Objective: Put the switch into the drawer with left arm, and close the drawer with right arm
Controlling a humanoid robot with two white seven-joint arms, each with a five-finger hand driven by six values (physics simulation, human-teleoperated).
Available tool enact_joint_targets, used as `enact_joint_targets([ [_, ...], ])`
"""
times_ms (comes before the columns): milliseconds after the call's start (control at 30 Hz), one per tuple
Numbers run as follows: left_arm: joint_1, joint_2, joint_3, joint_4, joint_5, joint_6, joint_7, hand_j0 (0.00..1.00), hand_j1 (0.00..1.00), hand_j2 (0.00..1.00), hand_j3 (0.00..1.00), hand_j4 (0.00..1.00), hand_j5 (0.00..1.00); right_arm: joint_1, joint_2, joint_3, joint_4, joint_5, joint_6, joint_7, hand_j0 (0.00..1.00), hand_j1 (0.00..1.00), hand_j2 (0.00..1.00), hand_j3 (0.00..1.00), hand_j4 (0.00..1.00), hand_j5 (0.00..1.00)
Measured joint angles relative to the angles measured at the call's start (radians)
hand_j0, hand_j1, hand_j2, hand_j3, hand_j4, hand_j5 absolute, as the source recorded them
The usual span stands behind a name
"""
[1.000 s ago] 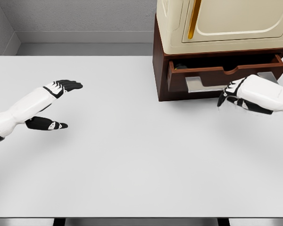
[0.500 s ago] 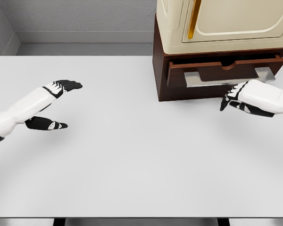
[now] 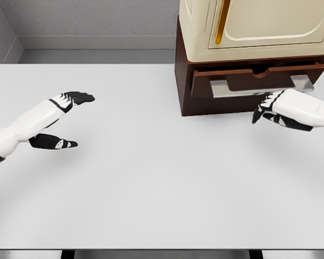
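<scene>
The dark wooden drawer (image 3: 256,80) in the brown cabinet base stands only a narrow crack out, its silver handle (image 3: 262,88) across the front. My right hand (image 3: 265,109) sits just below and in front of that handle, fingers loosely curled, holding nothing. My left hand (image 3: 70,102) hovers over the table at the far left, fingers straight, thumb apart, holding nothing. The switch is not visible anywhere; the drawer's inside is hidden.
A cream appliance (image 3: 256,27) with a yellow handle sits on top of the brown cabinet (image 3: 182,81) at the back right. The white table (image 3: 151,172) spreads across the view, with a grey wall behind it.
The drawer has slid inward from well open to nearly shut. My right hand followed it toward the cabinet. The left arm stayed still.
</scene>
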Motion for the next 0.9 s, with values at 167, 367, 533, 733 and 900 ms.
enact_joint_targets([
  [167, 0.000, -0.005, 0.000, 0.004, 0.000, 0.000, 0.000, 1.00, 1.00, 1.00, 1.00, 1.00, 1.00, -0.061, 0.028, 0.023, 0.035, -0.006, 0.001, -0.003, 0.45, 0.45, 0.45, 0.45, 0.45, 0.45],
  [367, 0.000, -0.009, 0.001, 0.005, 0.000, 0.000, 0.000, 1.00, 1.00, 1.00, 1.00, 1.00, 1.00, -0.081, 0.056, 0.052, 0.064, -0.008, 0.001, -0.004, 0.45, 0.45, 0.45, 0.45, 0.45, 0.45],
  [533, 0.000, -0.010, 0.001, 0.004, 0.000, 0.000, 0.000, 1.00, 1.00, 1.00, 1.00, 1.00, 1.00, -0.083, 0.062, 0.056, 0.073, -0.013, 0.002, -0.006, 0.46, 0.46, 0.46, 0.46, 0.46, 0.46],
  [733, 0.005, -0.011, 0.000, 0.000, 0.000, 0.000, 0.000, 1.00, 1.00, 1.00, 1.00, 1.00, 1.00, -0.092, 0.063, 0.058, 0.081, -0.009, 0.001, -0.005, 0.46, 0.46, 0.46, 0.46, 0.46, 0.46],
  [900, 0.005, -0.011, 0.002, -0.002, 0.000, 0.000, 0.000, 1.00, 1.00, 1.00, 1.00, 1.00, 1.00, -0.048, 0.013, 0.065, 0.065, -0.007, 0.001, -0.007, 0.45, 0.45, 0.45, 0.45, 0.45, 0.45],
])
